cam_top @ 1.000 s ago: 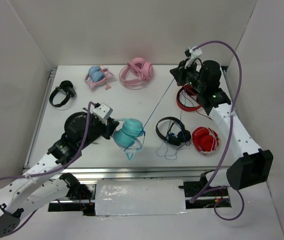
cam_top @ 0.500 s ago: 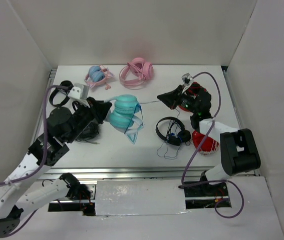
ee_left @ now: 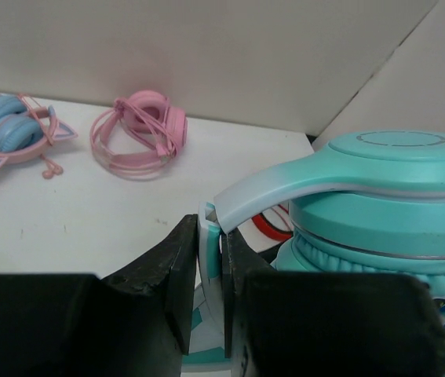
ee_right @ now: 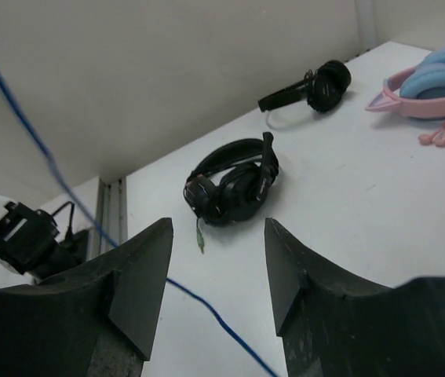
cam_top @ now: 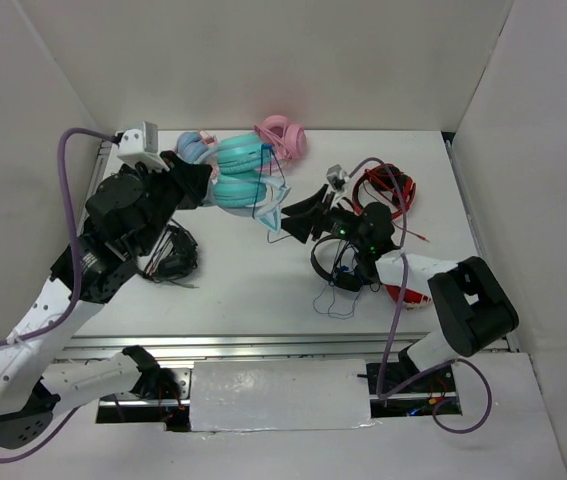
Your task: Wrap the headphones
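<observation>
Top external view: my left claw (cam_top: 206, 183) is raised over the far side of the white table (cam_top: 243, 290). It is clamped on the teal over-ear headphones with a pale headband (cam_top: 240, 168) and holds them up off the tabletop. The left wrist view shows the grip. My 2 black fingers (ee_left: 171, 267) pinch the flat end of the headband with no gap. The 2 round cups sit stacked to the right, the lower one cut off by the picture's edge.

A thin dark-blue cable (cam_top: 266, 205) drops from the cups toward my right claw (cam_top: 298, 215), whose jaws stand apart with nothing pinched. In the right wrist view the cable slants down from the top left and vanishes behind the finger on the left. It reappears low between the 2 fingers, and I cannot tell whether it touches either.

The teal cups hide half of a pink-banded pair with blue cups (cam_top: 189, 146) and the near edge of an all-pink pair (cam_top: 285, 135). My left arm covers part of a black headset (cam_top: 168, 255). My right forearm hides much of another black pair (cam_top: 335, 262), and red-and-black headphones (cam_top: 388, 190) lie just behind that claw.
</observation>
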Controlling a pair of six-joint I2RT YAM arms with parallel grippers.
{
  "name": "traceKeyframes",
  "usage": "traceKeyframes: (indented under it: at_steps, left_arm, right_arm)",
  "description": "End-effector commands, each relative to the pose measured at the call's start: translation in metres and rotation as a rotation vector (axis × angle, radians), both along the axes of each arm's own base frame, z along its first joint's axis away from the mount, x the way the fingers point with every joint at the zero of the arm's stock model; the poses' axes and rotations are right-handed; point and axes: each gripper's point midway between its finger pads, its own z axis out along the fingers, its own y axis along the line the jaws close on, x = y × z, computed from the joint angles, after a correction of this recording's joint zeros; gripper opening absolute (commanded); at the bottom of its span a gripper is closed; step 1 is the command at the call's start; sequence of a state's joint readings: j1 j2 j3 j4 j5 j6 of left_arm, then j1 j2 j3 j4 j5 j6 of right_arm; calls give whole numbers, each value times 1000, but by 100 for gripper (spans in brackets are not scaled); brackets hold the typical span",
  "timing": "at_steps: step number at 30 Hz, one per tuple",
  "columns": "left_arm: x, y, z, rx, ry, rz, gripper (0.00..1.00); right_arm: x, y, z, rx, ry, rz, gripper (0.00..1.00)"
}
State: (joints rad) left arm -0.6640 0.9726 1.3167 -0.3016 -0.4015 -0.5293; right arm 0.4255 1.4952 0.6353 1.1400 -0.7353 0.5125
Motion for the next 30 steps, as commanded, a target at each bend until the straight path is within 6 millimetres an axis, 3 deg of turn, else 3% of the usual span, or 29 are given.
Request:
traceKeyframes:
  at_steps: [1,4,5,6,7,8,9,12,19,20,21,22,23,24,25,26,27,29,30]
  left_arm:
    - [-7,18,72,-156,-145,66,0]
    - [-4,19,87,-157,-166,79,0]
    - [-3,18,94,-157,-174,81,0]
    - [-3,19,99,-156,-182,81,0]
    - [-5,22,108,-160,-192,84,0]
    - [-2,21,108,-151,-188,96,0]
    - [-2,24,111,-148,-192,107,0]
    - [-1,35,122,-146,-207,161,0]
    - [0,56,138,-149,-236,269,0]
    - [0,59,138,-154,-239,283,0]
    - [1,60,133,-147,-233,292,0]
    - [-1,62,134,-157,-242,297,0]
    - [-1,64,132,-162,-242,306,0]
    - [0,66,124,-155,-234,324,0]
    - [2,66,121,-158,-234,330,0]
    - [2,68,119,-159,-229,342,0]
    - [5,68,112,-154,-217,349,0]
    - [7,68,107,-150,-209,362,0]
    - [9,69,102,-144,-203,371,0]
  right_arm:
    - [-4,25,5,-80,-70,9,59]
    - [-6,52,-6,-140,-83,26,61]
    - [2,58,-17,-165,-77,-9,62]
    - [6,66,-13,-166,-87,-14,69]
    - [8,76,-26,-187,-62,0,76]
    - [11,83,-19,-178,-71,20,79]
    - [9,88,-24,-183,-52,46,83]
    - [-4,106,-37,-185,-25,118,100]
    - [-47,152,-77,-252,75,197,100]
    - [-47,149,-83,-249,98,179,100]
    - [-39,143,-73,-213,109,108,100]
    - [-37,127,-91,-238,156,47,100]
    - [-24,111,-95,-239,185,-40,100]
    - [-5,91,-80,-212,193,-185,100]
    - [-3,69,-92,-228,222,-266,100]
    - [8,51,-87,-211,219,-349,100]
    - [19,27,-66,-169,189,-479,100]
    - [26,-6,-65,-177,194,-617,100]
    - [27,-21,-52,-167,176,-671,100]
